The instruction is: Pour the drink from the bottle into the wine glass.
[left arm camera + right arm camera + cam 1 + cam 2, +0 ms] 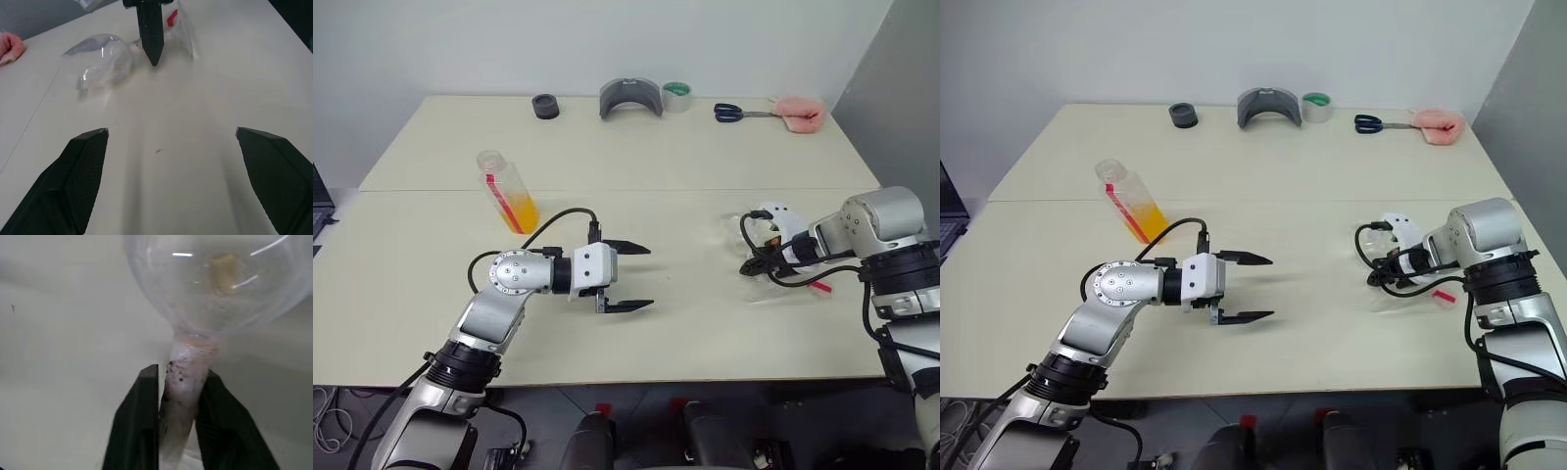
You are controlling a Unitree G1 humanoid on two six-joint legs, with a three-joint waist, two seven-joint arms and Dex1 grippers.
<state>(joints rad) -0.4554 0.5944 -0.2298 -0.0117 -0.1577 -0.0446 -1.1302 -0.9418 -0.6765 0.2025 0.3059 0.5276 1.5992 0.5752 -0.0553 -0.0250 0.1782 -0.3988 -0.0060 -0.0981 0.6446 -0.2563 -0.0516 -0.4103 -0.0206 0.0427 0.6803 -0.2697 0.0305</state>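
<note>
Black fingers of the right gripper point(178, 423) are clamped on the thin stem of the clear, round-bowled wine glass point(215, 279), which lies on its side at the right of the cream table point(705, 166). Left gripper point(628, 277) hovers mid-table, jaws spread wide, empty. Far left stands the small clear plastic bottle point(506, 190), with orange-yellow drink point(523, 213) in its base.

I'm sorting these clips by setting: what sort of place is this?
Probably a lab or workshop bench rather than a kitchen: a plain cream table against a bare wall, with a tape roll and scissors along the back edge, and a wine glass lying on its side.
</note>
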